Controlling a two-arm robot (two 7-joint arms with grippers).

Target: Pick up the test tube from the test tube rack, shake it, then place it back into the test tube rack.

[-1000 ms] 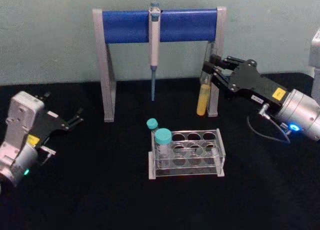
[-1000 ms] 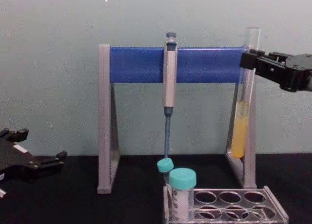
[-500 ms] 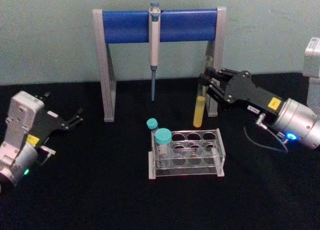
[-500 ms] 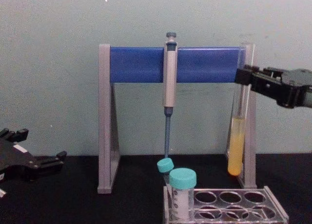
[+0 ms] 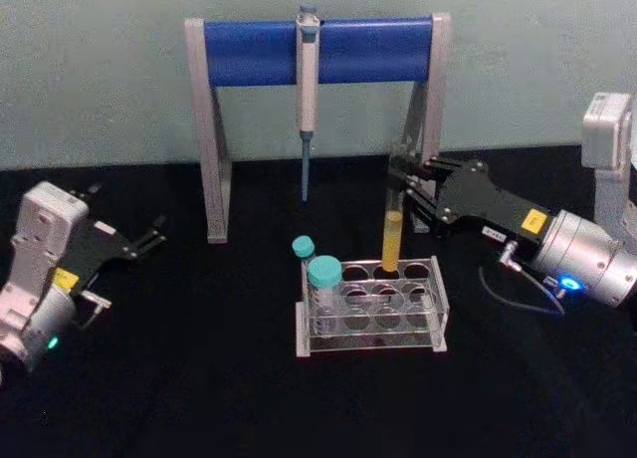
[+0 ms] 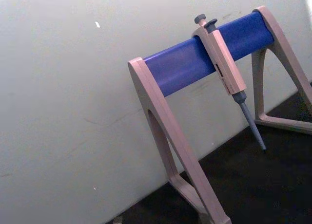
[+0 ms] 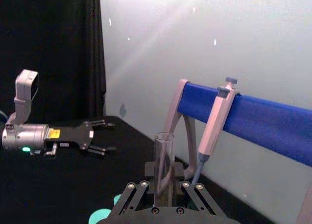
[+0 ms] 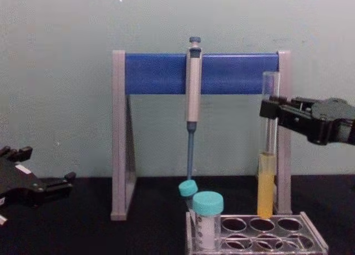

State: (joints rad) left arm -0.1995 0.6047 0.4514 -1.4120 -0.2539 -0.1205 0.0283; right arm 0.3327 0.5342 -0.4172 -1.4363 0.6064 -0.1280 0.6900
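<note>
You have the test tube (image 5: 392, 237) reading as clear, glossy glass, and the test tube rack (image 5: 370, 341) under it as clear, shiny plastic, with smooth plastic teal caps (image 5: 324, 272) at its 9 o'clock. The right gripper (image 5: 406, 191), at 2 o'clock, looks matt black plastic, and the tabletop (image 5: 199, 378) matt black cloth. At 12 o'clock the pipette stand (image 5: 318, 50) shows dull grey legs and a faintly sheened blue bar.
</note>
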